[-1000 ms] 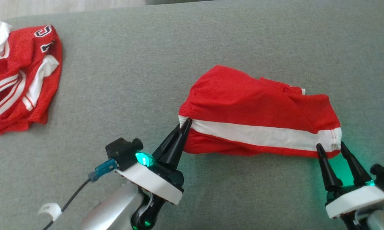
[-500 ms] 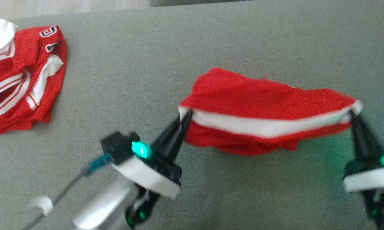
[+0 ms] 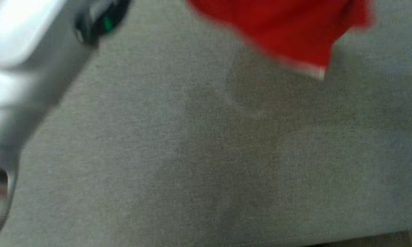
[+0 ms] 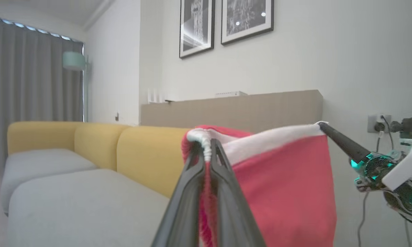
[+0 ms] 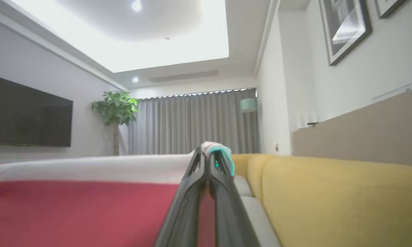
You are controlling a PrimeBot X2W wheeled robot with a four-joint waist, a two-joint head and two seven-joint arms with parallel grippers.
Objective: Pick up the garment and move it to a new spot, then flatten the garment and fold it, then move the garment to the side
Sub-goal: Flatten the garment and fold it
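Observation:
The garment [image 4: 281, 185] is red with a white band and hangs in the air, stretched between both grippers. My left gripper [image 4: 207, 152] is shut on one end of the white band. In the left wrist view the right gripper [image 4: 324, 127] pinches the band's other end. In the right wrist view my right gripper [image 5: 207, 154] is shut on the white band, with the garment [image 5: 82, 209] spreading to the left. In the blurred head view the garment's [image 3: 281, 31] lower part hangs at the top, over the grey cushion [image 3: 206, 154].
A pale forearm [image 3: 24, 68] crosses the head view's upper left. The sofa's yellow backrest [image 4: 89, 144] runs behind the grey seat cushions. Beyond it stand a beige ledge [image 4: 233, 109], framed pictures [image 4: 226, 24], grey curtains [image 5: 192, 123], a plant [image 5: 115, 109] and a dark screen [image 5: 27, 116].
My right gripper shut on the band's end. Both grippers lifted the garment off the cushion, and it now hangs between them. The head view has shifted and blurred.

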